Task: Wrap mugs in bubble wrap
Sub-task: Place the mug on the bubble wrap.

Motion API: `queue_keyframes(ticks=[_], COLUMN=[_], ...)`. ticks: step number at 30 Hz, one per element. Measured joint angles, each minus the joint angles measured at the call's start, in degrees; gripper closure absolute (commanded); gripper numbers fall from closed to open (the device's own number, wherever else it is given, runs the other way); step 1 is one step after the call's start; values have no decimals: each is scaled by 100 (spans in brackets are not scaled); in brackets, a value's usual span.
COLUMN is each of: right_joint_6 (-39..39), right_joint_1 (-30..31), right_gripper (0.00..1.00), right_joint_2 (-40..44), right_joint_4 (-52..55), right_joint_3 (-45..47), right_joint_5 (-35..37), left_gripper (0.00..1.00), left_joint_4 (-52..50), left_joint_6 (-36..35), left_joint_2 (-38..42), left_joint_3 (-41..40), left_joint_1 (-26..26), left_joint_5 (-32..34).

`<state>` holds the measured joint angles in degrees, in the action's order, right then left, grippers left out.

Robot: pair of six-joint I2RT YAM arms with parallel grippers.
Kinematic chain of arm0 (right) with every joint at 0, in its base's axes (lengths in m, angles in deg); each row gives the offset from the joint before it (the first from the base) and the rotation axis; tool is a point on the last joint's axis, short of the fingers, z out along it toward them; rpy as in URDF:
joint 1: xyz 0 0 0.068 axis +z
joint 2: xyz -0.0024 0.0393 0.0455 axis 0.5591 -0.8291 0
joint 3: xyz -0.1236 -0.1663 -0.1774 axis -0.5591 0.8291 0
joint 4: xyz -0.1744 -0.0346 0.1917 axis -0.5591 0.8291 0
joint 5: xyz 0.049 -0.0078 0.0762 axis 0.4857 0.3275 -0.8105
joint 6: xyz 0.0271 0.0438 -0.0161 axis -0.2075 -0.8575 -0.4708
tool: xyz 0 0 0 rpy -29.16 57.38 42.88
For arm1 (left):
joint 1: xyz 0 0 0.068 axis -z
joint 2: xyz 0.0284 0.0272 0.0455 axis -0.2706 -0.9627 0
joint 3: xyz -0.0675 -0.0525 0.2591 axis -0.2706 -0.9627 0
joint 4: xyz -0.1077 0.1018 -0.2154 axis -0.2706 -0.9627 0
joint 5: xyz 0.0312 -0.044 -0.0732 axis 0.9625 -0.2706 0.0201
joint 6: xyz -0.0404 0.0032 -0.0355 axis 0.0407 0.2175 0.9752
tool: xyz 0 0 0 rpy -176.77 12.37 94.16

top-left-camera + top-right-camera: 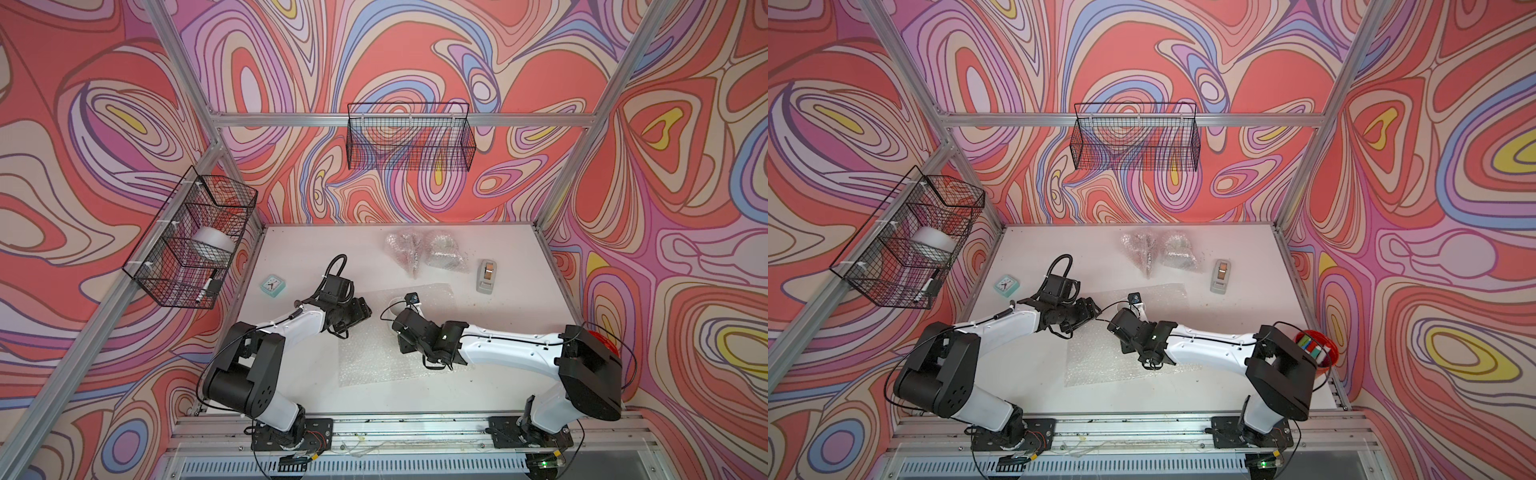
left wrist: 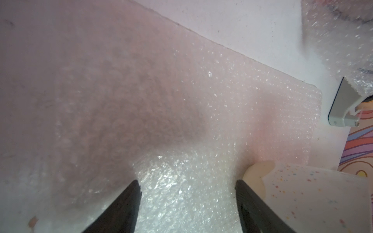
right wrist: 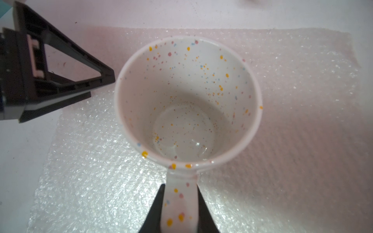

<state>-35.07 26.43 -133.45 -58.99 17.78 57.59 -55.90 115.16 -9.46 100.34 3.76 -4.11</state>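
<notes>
Two black fingers of the right gripper [image 3: 180, 187] were squeezed shut on the handle [image 3: 179, 203] of the mug [image 3: 187, 96], right under the right wrist camera. That view looked straight down into the mug: round, smooth and shiny white, dotted with tiny yellow, pink and blue specks. It was over the middle of the wrap [image 3: 292, 125], a flat, see-through sheet full of little bumps that sparkled. Whether the mug's bottom touched the sheet could not be told. The left gripper [image 2: 187, 181] was low over the same sheet, just beside the mug. Its dark three-cornered fingers were spread wide apart with nothing between them. The left wrist view showed only a speckled side of the mug, not its inside. In both top views the right arm [image 1: 507, 345] hid most of the mug. Those views showed the white table [image 1: 511, 386], a small green square clock [image 1: 273, 285], two crinkly wrapped bundles [image 1: 406, 251] [image 1: 444, 249] at the back, and a grey tape holder [image 1: 487, 275] near them. A red tub [image 1: 1331, 353] showed coloured blocks in a top view.
</notes>
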Motion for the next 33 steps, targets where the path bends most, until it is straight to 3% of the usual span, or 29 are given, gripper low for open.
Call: queue_keyframes(ticks=[2, 7, 15, 24, 28, 33], right_joint_6=[-7, -9, 72, -61, -520, -935], right_joint_1=[24, 44, 94, -74, -791, -2041], right_gripper=[88, 78, 48, 45, 46, 41], right_joint_2=[0, 13, 149, 1344, 1499, 1526], right_joint_4=[-44, -129, -192, 15, 706, 1596], right_joint_3=[48, 98, 98, 275, 291, 699], right_joint_5=[-44, -212, -763, -481, -404, -940], left_gripper=[23, 23, 23, 24, 24, 25], left_joint_4=[-17, -46, -44, -114, -144, -168], left_joint_6=[0, 0, 0, 7, 46, 48], left_joint_2=[0, 0, -37, -337, -492, -623], left_joint_3=[0, 0, 2, 254, 426, 575], left_joint_1=[0, 0, 0, 0, 0, 0], left_joint_5=[22, 42, 39, 129, 227, 304])
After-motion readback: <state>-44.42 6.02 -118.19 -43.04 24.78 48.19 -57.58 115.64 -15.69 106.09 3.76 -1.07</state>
